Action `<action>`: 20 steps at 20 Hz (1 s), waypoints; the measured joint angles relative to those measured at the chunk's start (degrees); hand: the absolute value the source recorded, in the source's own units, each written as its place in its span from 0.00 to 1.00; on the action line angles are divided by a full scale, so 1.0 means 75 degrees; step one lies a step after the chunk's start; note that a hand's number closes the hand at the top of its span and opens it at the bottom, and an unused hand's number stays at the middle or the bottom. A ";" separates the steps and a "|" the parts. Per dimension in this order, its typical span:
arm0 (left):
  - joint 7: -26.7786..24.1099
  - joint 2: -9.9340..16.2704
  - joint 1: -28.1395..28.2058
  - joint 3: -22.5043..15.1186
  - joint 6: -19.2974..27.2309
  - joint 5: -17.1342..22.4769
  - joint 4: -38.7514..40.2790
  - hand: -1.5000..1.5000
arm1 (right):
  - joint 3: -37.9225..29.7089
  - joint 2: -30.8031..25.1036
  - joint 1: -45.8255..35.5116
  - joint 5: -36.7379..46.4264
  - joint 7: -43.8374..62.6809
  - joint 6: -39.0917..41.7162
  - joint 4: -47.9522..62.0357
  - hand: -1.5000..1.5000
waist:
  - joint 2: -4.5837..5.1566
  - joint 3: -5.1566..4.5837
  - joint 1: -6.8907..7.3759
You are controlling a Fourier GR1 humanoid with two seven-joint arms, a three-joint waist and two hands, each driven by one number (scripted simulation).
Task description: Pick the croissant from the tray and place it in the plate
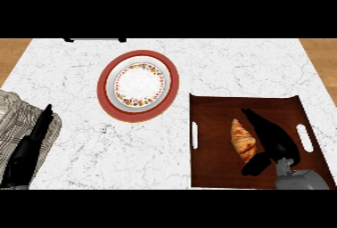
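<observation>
One croissant [244, 140], one dark brown tray [217, 173] and one plate [138, 84] (red rim, flowered white centre) sit on the white marble surface [250, 67]. The croissant lies in the tray, at the view's right, well apart from the plate at upper left; bare surface lies between them. The right hand [273, 140] is over the tray just beside the croissant, fingers [253, 116] stretched past it, thumb near its lower end, holding nothing. The left hand [30, 149] rests at the left edge, fingers straight, beside a grey ribbed object [16, 111].
</observation>
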 measured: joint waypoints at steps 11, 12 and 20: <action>-0.0028 -0.0472 -0.0006 0.0497 -0.0416 -0.0514 0.0013 0.50 | -0.0287 0.0402 -0.0253 0.0561 -0.0497 -0.0069 0.0932 0.00 | 0.0001 0.0002 -0.0006; -0.0052 -0.0451 -0.0040 0.0574 -0.0513 -0.0494 0.0067 0.50 | -0.0346 0.0392 -0.0387 0.0597 -0.0674 -0.0112 0.1228 1.00 | 0.0001 -0.0001 -0.0001; -0.0138 -0.0759 -0.0006 0.0845 -0.0710 -0.0855 0.0009 0.50 | -0.0575 0.0541 -0.0419 0.0827 -0.1595 -0.0586 0.1616 1.00 | -0.0026 -0.0028 -0.0016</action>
